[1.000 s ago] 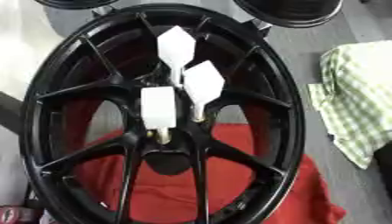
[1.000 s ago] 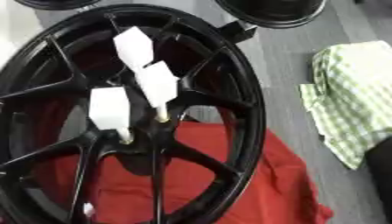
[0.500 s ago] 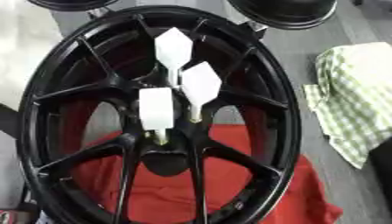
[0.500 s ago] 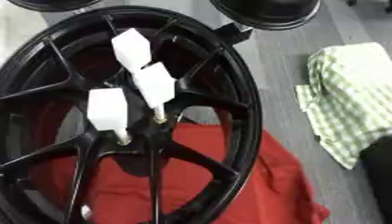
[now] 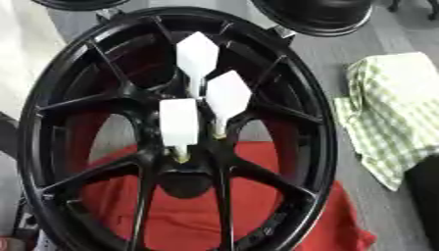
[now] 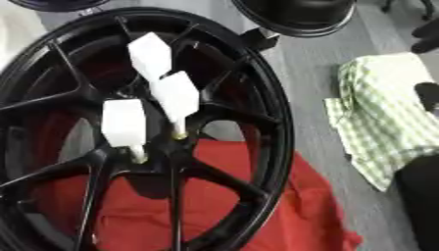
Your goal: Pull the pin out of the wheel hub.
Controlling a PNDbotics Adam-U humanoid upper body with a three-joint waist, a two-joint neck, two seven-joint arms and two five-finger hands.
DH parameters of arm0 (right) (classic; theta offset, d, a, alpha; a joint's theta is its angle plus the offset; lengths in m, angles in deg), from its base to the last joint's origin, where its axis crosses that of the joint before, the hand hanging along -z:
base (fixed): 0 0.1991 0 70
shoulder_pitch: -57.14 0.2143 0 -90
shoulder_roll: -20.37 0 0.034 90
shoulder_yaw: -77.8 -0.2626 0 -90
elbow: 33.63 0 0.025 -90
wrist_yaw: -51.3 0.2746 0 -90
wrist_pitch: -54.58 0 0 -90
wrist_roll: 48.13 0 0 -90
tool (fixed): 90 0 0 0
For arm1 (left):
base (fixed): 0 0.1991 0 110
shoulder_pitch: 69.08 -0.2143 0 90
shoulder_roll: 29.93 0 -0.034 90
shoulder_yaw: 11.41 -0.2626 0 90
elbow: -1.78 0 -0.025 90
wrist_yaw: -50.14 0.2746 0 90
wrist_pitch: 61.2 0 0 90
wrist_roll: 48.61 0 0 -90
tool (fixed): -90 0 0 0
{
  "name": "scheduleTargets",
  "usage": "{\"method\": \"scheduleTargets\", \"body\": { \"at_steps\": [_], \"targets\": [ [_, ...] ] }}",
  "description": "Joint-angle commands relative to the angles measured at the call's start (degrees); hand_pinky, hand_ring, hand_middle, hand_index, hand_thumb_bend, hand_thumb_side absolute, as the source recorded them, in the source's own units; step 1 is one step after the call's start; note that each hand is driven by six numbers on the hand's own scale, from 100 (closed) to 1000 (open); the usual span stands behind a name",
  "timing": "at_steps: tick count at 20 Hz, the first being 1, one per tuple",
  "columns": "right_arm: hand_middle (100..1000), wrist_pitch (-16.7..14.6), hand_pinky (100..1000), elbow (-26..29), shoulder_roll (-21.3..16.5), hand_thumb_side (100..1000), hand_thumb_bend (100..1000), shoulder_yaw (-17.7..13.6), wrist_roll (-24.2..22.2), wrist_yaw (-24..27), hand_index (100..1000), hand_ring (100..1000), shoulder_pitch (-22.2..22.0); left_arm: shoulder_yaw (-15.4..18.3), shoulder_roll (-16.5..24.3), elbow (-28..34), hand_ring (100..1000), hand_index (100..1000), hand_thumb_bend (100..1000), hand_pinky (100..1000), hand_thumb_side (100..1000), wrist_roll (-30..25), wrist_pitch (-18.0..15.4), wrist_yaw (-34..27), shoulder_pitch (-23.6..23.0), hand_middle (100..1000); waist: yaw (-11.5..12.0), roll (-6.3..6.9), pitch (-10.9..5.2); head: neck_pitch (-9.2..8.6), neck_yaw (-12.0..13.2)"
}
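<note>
At the centre of the black wheel hub (image 5: 283, 105), three white pins stand up from the ring of holes where the spokes meet. The nearest pin (image 5: 179, 125) is a blocky white piece on a short yellowish stem seated in the hub, a little to the left. Just beside it to the right is a second pin (image 5: 227, 98) with a pointed white head, its stem also set into the hub. Behind both, farther up, is a third pin (image 5: 197, 56) of the same pointed shape. All three are still seated; none has been pulled free. The wheel hub fills most of the view, its spokes fanning out to a glossy black rim. Under its near half lies a red cloth (image 5: 249, 215), showing through the gaps between spokes. To the right, apart from the rim, a green-and-white checked cloth (image 5: 394, 112) lies on the grey floor (image 5: 322, 54). Another black wheel (image 6: 300, 14) sits at the top edge. The right robot hand's dark fingers show at the right edge of the right eye view, standing open; the left hand shows in neither view.
</note>
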Motion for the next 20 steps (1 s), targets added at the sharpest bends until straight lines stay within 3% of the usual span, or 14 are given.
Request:
{"method": "scheduleTargets", "body": {
  "at_steps": [1, 4, 13, 20],
  "targets": [
    [645, -0.2, 837, 0.7, -4.5, 143, 216, 2.2, -1.8, -1.0, 753, 786, 2.1, 0.2, 1.8, 1.1, 576, 669, 100, 768, 795, 0.1, 0.0, 0.4, 0.6, 657, 0.1, -0.09, -1.02, -0.84, -0.5],
    [644, -1.1, 841, 0.7, -6.0, 115, 163, 4.9, -4.5, -1.3, 752, 787, 4.1, 0.2, 2.2, 1.1, 576, 669, 100, 768, 793, 0.0, 0.0, 0.4, 0.8, 656, 0.4, -0.42, -1.09, -1.05, -0.9],
    [647, 0.4, 852, 0.7, -6.7, 212, 246, 12.0, -14.2, 3.9, 753, 796, 9.0, -0.3, 2.4, 1.1, 576, 667, 100, 770, 792, -0.3, 0.4, -0.1, 1.2, 656, 1.7, -0.99, -1.66, -1.38, -2.3],
    [648, 3.1, 853, 0.7, -5.5, 222, 244, 14.4, -15.8, 7.6, 755, 800, 14.0, -0.5, 2.5, 1.1, 576, 667, 100, 771, 792, -0.7, 0.6, -0.3, 1.2, 656, 2.4, -1.28, -2.01, -1.14, -2.9]
  ]
}}
